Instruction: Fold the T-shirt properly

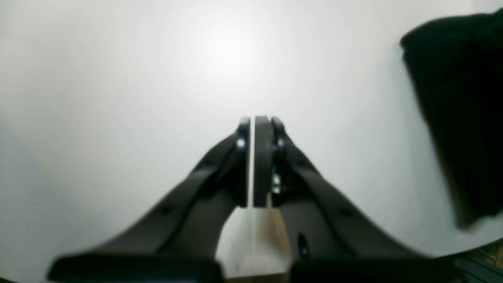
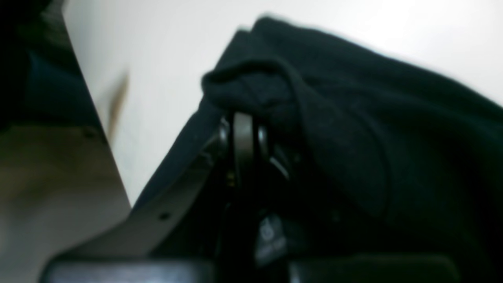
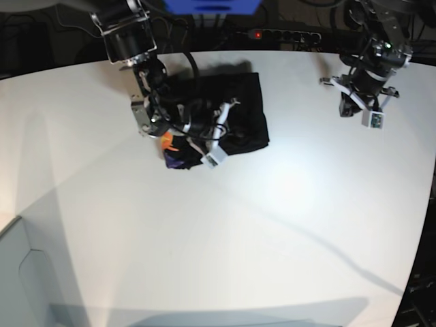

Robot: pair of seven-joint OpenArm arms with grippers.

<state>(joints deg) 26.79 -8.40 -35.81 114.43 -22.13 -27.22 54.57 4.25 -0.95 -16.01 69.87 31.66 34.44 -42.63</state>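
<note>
The black T-shirt [image 3: 235, 112] lies as a folded bundle on the far left-middle of the white table [image 3: 238, 231]. An orange label [image 3: 167, 142] shows at its near left corner. My right gripper [image 2: 243, 118] is shut on a bunched fold of the T-shirt [image 2: 353, 118], and the cloth drapes over its fingertips. My left gripper [image 1: 253, 120] hangs shut and empty over bare table. From there the T-shirt [image 1: 456, 118] shows only at the far right edge. In the base view the left arm [image 3: 364, 88] is at the far right, well apart from the shirt.
The table's edge [image 2: 98, 118] runs close to the left of the right gripper. A power strip [image 3: 286, 34] and cables lie beyond the table's far edge. A blue object [image 3: 214, 5] shows between the two arms.
</note>
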